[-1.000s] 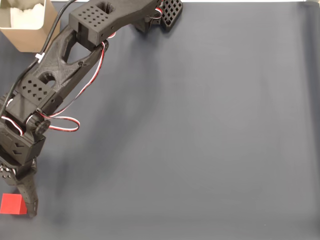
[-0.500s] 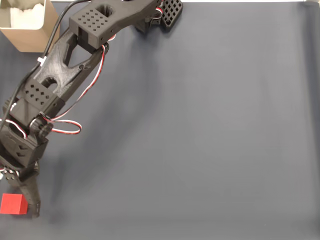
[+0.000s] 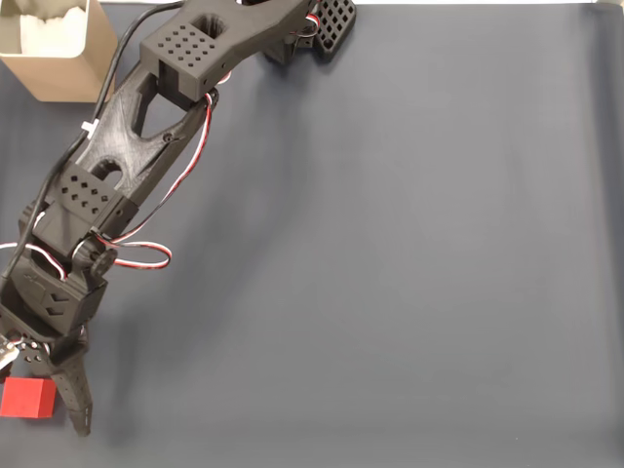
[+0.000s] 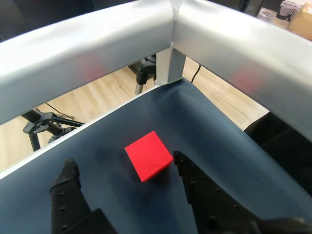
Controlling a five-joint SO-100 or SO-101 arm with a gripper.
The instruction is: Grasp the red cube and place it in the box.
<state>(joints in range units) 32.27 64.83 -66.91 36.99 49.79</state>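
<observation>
**A:** Your fingers [image 4: 187, 175] are spread wide and pinch nothing. In the wrist view the gripper [image 4: 124, 163] has one tip low on the left and the other on the right, and the red cube [image 4: 148, 155] sits on the mat just ahead of them, closer to the right finger and nearly touching its tip.

**B:** How do you expect it to handle?

**A:** I'd judge it light and rigid, with flat matte faces that should not slip. It lies turned at an angle to your fingers, so a corner points toward the gap. Twist the wrist until the pads meet two opposite flat faces, or it may spin or skid as you close.

**B:** And the room around it?

**A:** Tight. Beyond the cube the dark mat [image 4: 204, 122] ends soon, with a metal frame [image 4: 170, 29] past that edge. In the fixed view the cube [image 3: 27, 398] lies at the picture's left edge, beside the finger [image 3: 76, 398]. A push forward could send it off the mat.

**B:** Where does it go?

**A:** The box [image 3: 60, 49] stands far behind the fingers, near the arm's base. Open mat [image 3: 409, 253] lies to the right, so lift first.
</observation>
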